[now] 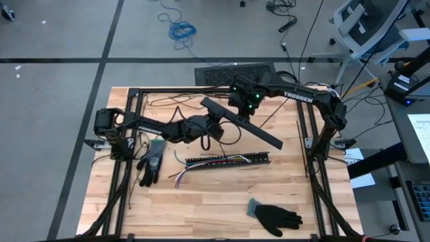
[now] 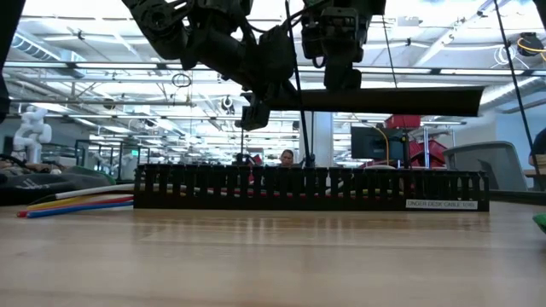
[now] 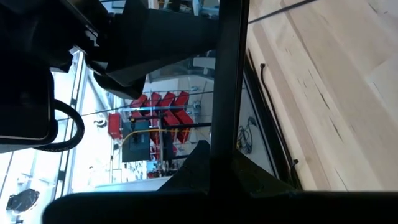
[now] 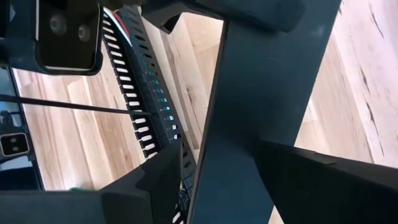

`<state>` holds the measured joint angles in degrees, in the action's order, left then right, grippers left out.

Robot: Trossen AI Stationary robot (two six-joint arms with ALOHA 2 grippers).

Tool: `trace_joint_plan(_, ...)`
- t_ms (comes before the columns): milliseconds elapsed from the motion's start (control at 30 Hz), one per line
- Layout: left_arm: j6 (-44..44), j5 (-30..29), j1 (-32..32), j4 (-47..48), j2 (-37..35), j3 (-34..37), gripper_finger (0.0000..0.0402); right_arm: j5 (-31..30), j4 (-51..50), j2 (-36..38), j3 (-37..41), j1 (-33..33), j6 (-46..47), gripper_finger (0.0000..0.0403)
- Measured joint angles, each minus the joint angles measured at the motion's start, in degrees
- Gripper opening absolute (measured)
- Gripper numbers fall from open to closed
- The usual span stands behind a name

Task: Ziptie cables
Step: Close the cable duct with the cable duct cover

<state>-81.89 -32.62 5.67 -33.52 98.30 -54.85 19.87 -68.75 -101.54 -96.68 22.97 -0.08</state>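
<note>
A long flat black bar (image 1: 242,122) is held in the air above the table (image 1: 201,208), running from the middle toward the right and near side in the high view. In the low view the bar (image 2: 384,101) is seen hanging level above the slotted strip (image 2: 311,188).

Left gripper (image 1: 216,128): located at the bar's left end, pressed together on it; in the left wrist view the bar (image 3: 225,81) is seen passing between the fingers.

Right gripper (image 1: 243,107): located over the bar just right of the left gripper. In the right wrist view the bar (image 4: 261,93) is seen between the two fingers, with the jaws spread. Whether the bar is touched by them cannot be told.

Cables (image 1: 201,163): laid in the slotted strip (image 1: 228,161) on the table, near the middle, below the bar. Loose ends are fanned out past the strip's left end; in the low view, the cables (image 2: 77,203) are seen lying flat on the wood.

One black glove (image 1: 150,161) is noted left of the strip, another glove (image 1: 274,216) on the near right of the table.
</note>
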Motion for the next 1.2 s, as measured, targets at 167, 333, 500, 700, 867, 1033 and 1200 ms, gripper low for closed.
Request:
trace_joint_plan(167,-0.03,-0.22,0.04,-0.80,0.00,0.00,0.0016,0.67,-0.09,-0.04,0.00,1.53,0.82,0.0190)
trace_joint_plan(333,0.02,-0.24,0.01,-0.87,-0.02,0.00,0.0016,2.74,-0.25,-0.07,0.09,2.26,0.67,0.0178)
trace_joint_plan(500,0.09,-0.24,-0.11,-1.07,-0.02,-0.07,0.0016,2.79,-0.44,-0.07,0.09,2.22,-0.28,0.0178)
trace_joint_plan(700,0.13,-0.46,-0.11,0.52,-0.02,-1.61,0.0016,2.83,-0.96,-0.02,0.02,2.48,-2.02,0.0193)
trace_joint_plan(867,0.41,-0.46,-0.11,2.34,-0.02,-2.83,0.0016,3.01,-1.29,-0.02,0.02,2.59,-2.14,0.0216)
trace_joint_plan(1033,0.57,0.76,-0.11,5.23,-0.02,-4.30,0.0016,3.89,-2.44,-0.04,0.02,2.56,-2.96,0.0236)
trace_joint_plan(1200,0.60,1.70,-0.11,5.55,-0.02,-4.63,0.0016,4.53,-3.62,-0.04,0.03,2.93,-4.31,0.0238)
